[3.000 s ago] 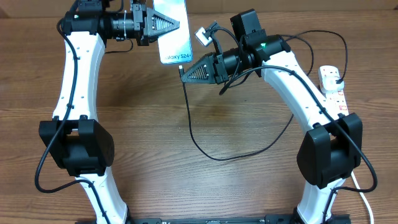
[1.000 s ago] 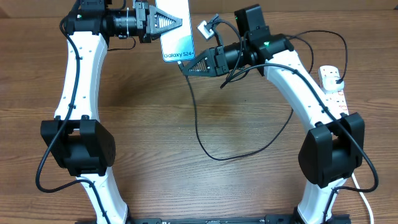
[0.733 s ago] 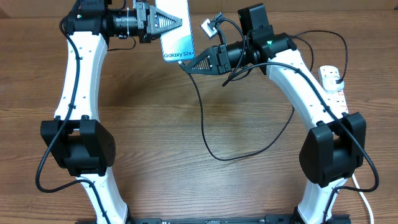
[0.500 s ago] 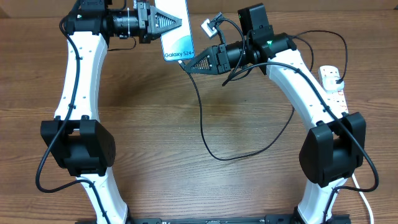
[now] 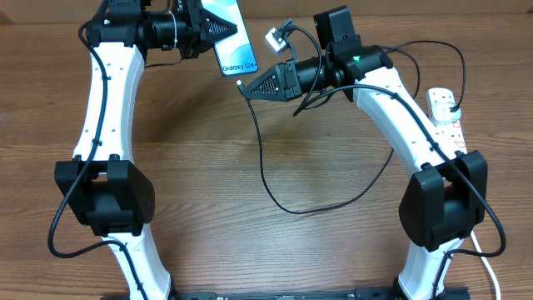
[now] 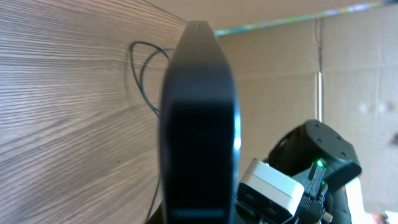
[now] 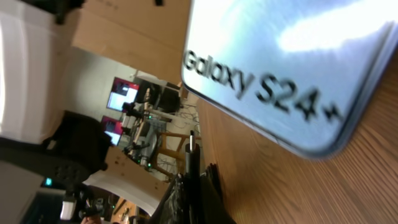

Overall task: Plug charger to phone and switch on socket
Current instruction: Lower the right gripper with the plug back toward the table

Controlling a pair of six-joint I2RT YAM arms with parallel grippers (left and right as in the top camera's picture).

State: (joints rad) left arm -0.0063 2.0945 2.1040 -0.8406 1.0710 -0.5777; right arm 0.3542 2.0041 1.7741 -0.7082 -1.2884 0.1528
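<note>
**A:** Tilting over since half a second ago: the slim rectangular phone [image 5: 231,37] with the lit blue-teal screen is rolling in the left gripper [image 5: 208,29], whose 2 fingers are staying clamped on its side near the table's far edge.

**B:** And the right gripper [image 5: 248,86]?

**A:** It's pinching the long thin black charger [image 5: 260,158] cable just behind the small black connector tip [image 5: 240,84], and it's sitting a little lower than before. That tip is now hovering just beside the phone's lettered end, seemingly not touching.

**B:** So it's not plugged in?

**A:** I'm judging not yet. The right wrist view is showing the phone's lettered corner close up, but the port itself is hidden from me. The roll looks like re-aiming the port at the tip.

**B:** And the white elongated power-strip socket [image 5: 445,117]?

**A:** It's lying well apart at the right edge, beside the right arm, with neither gripper near it. Step 2, the switch, is waiting on step 1.
</note>
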